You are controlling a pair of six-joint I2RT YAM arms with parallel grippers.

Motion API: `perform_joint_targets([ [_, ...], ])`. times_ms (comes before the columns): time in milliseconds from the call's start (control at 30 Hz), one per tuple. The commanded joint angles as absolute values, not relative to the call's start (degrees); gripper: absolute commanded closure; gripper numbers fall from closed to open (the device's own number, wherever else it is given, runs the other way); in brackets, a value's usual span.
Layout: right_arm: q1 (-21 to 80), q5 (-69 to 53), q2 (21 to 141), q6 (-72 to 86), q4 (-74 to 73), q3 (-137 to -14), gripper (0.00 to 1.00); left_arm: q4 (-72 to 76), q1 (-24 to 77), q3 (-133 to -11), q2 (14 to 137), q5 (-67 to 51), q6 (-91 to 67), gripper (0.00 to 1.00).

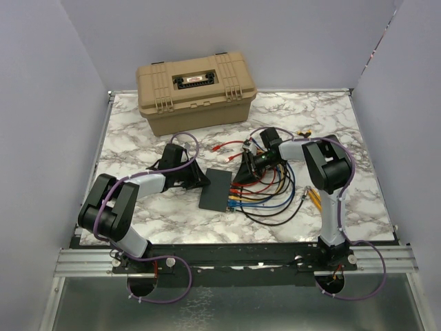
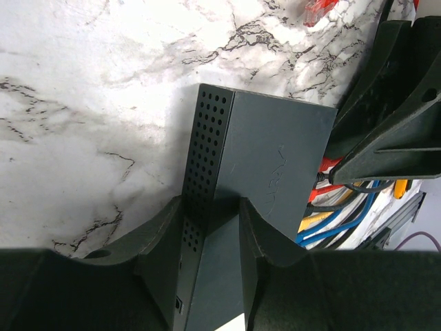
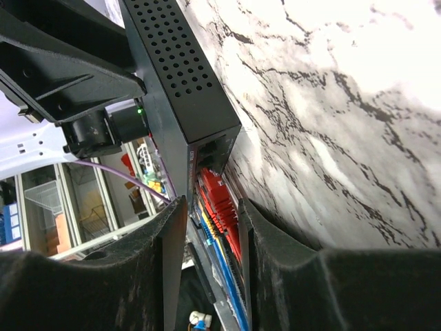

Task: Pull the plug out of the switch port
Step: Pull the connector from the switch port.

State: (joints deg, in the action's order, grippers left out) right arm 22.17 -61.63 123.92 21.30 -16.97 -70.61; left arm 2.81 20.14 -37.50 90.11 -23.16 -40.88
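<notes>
As left claw (image 2: 210,207) straddles the switch (image 2: 275,158) edge, right claw (image 3: 212,203) flanks plugs (image 3: 222,219).

Pale lavender walls (image 1: 41,103) enclose a white marble-veined tabletop (image 1: 331,117) fronted by a metal rail (image 1: 83,262).

A robot lab cell: plain walls (image 1: 41,103) enclose a marble-patterned table (image 1: 344,124).

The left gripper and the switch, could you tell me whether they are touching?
Touching: in the left wrist view, the left gripper clamps the switch with no gap.
</notes>
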Motion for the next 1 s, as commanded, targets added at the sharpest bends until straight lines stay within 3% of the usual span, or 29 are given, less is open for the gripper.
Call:
perform_joint_targets([
  [0,23.0,-55.3,129.8,19.3,-20.0,-69.1,0.60,-6.2,20.7,-34.3,94.3,-15.5,-38.0,0.69],
  [367,24.5,-55.6,132.1,18.9,-21.1,-71.0,0.59,-6.1,20.8,-34.9,94.7,-15.5,-38.0,0.69],
  [733,25.2,-54.2,133.3,18.3,-22.8,-72.4,0.68,-6.1,21.2,-35.3,95.2,-15.5,-38.2,0.69],
  [967,25.3,-54.4,134.0,18.6,-22.3,-72.9,0.57,-6.1,21.3,-35.7,95.9,-15.6,-38.1,0.69],
])
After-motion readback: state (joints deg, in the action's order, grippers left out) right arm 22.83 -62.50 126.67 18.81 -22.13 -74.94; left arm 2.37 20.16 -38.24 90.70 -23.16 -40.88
